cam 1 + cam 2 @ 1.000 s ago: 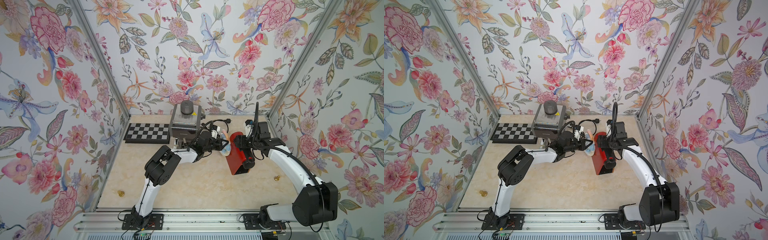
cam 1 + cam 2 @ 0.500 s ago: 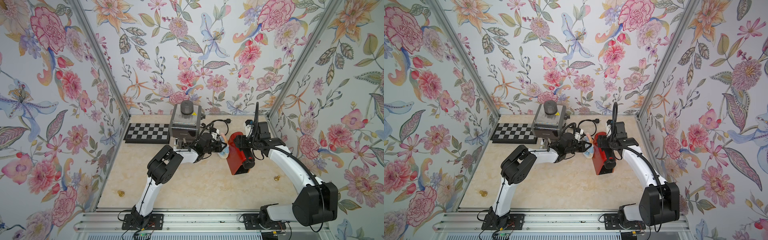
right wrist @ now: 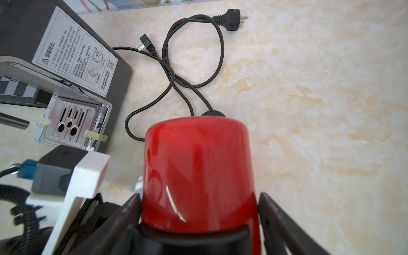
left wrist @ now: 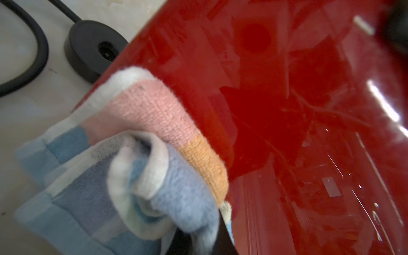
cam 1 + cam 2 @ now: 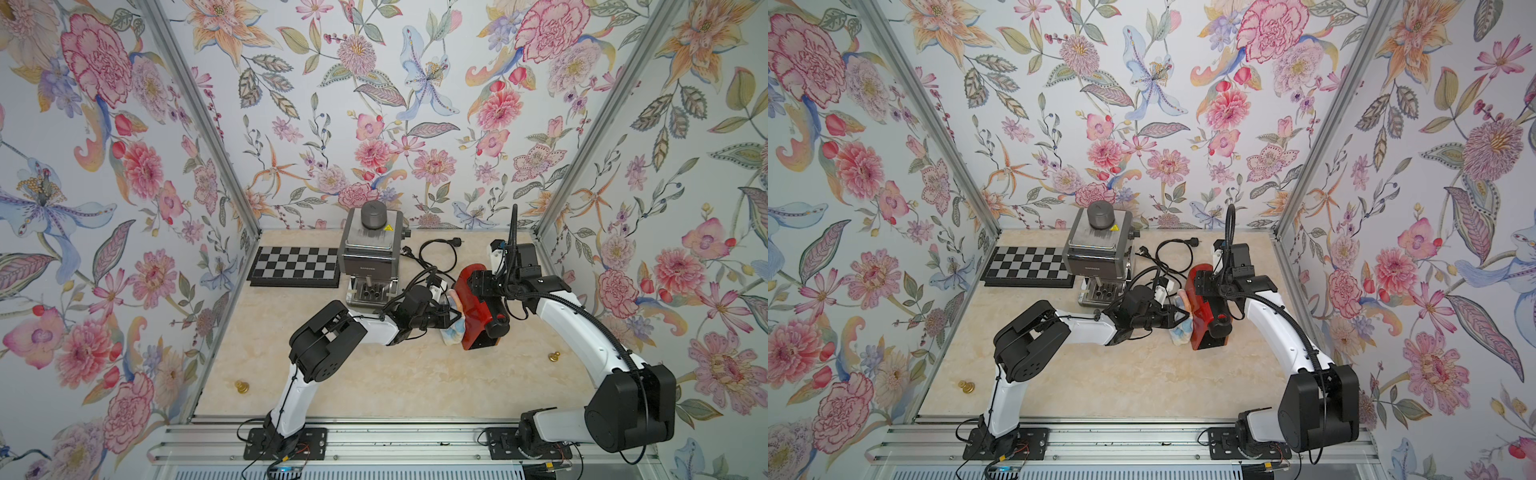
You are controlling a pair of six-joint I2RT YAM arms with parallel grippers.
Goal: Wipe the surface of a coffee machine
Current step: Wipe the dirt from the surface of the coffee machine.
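Note:
A glossy red coffee machine (image 5: 478, 316) (image 5: 1204, 328) stands mid-table, right of centre. My right gripper (image 5: 482, 291) (image 3: 199, 203) comes down over it, jaws wide and closed on its two sides. The red body (image 3: 198, 167) fills the space between the dark fingers (image 3: 123, 212). My left gripper (image 5: 446, 318) (image 4: 198, 240) is shut on a pastel striped cloth (image 5: 453, 328) (image 5: 1179, 330) (image 4: 143, 132). That cloth is pressed against the left side of the red machine (image 4: 287, 110). The left fingertips are mostly buried in the cloth.
A silver espresso machine (image 5: 372, 253) stands at the back, a chessboard (image 5: 295, 266) to its left. Black power cords (image 5: 436, 253) (image 3: 194, 66) coil between the two machines. Small brass pieces lie at the front left (image 5: 242, 387) and right (image 5: 553, 356). Flowered walls close three sides.
My left gripper has slid the cloth along the red machine's side toward the table's front. The right arm and the machine have stayed put.

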